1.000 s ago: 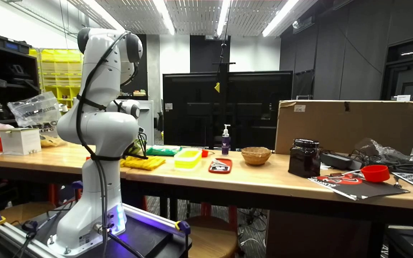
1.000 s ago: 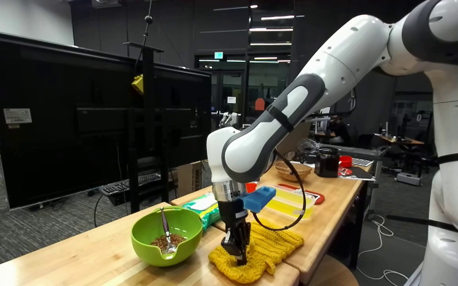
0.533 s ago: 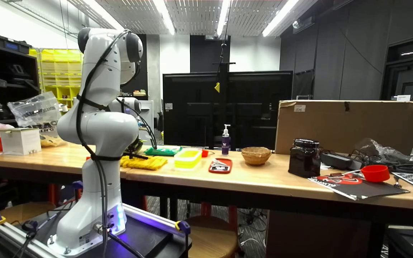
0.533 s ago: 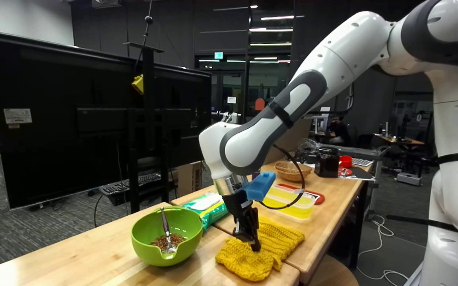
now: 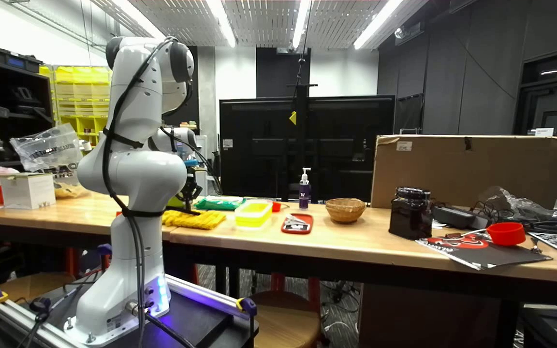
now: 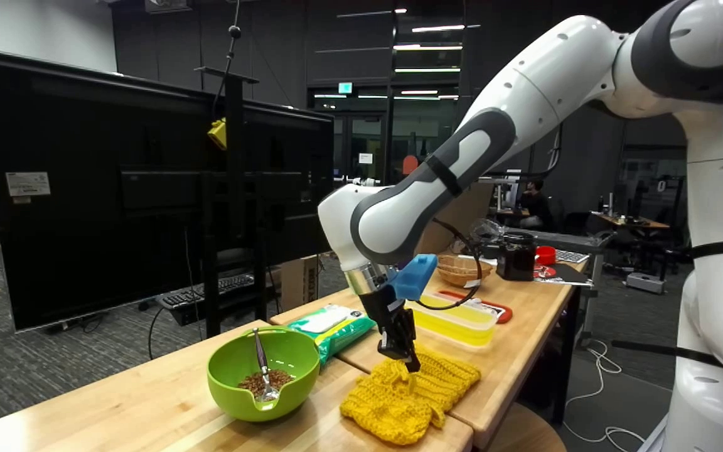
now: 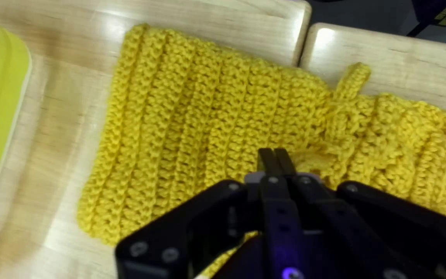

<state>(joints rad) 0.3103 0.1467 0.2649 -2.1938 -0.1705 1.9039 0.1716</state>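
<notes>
A yellow knitted cloth (image 6: 399, 408) lies on the wooden table, rumpled at one end and flat and ribbed at the other. It also shows in the wrist view (image 7: 192, 116) and partly behind the arm in an exterior view (image 5: 196, 219). My gripper (image 6: 412, 367) points down at a tilt over the cloth's middle. In the wrist view my gripper (image 7: 274, 151) has its fingers together, with only a thin line between them and no cloth seen in it. Whether the tips touch the cloth, I cannot tell. A green bowl (image 6: 230, 389) with brown bits (image 6: 286, 378) and a spoon or fork (image 6: 261, 351) stands beside the cloth.
A green-white packet (image 6: 342, 329) lies behind the cloth. A yellow container (image 6: 459, 323), a red tray (image 5: 306, 227), a pump bottle (image 5: 304, 193), a wicker basket (image 5: 345, 211) and a dark jar (image 5: 410, 215) stand further along. A seam between tabletops (image 7: 304, 38) runs by the cloth.
My gripper has moved up and toward the yellow container, from pressed into the rumpled end to over the middle. The cloth's near end shifted slightly the same way. The bowl has not moved.
</notes>
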